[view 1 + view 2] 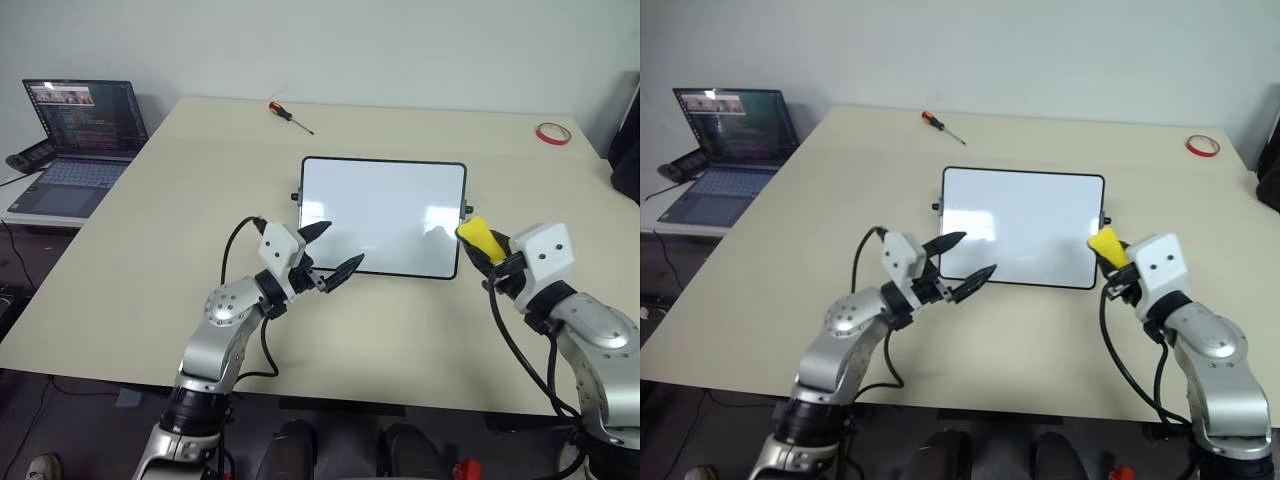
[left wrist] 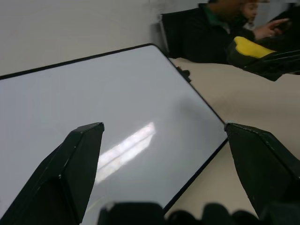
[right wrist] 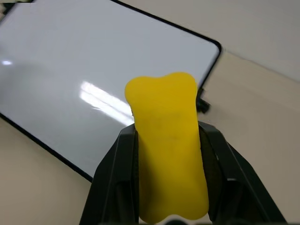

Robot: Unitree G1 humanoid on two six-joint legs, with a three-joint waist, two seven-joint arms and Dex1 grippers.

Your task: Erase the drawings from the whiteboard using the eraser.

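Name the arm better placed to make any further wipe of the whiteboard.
Right, probably. The right gripper is shut on the eraser, beside the whiteboard at its right edge. The left gripper is open, holding nothing, over the near left corner.

Left arm bent at the elbow, left gripper (image 1: 331, 251) raised, pointing forward and toward the right, fingers (image 2: 70, 168) spread wide, nothing between them. Right arm out to the side, right gripper (image 1: 487, 250) clamped tight on the eraser (image 3: 169, 145), pointing forward.
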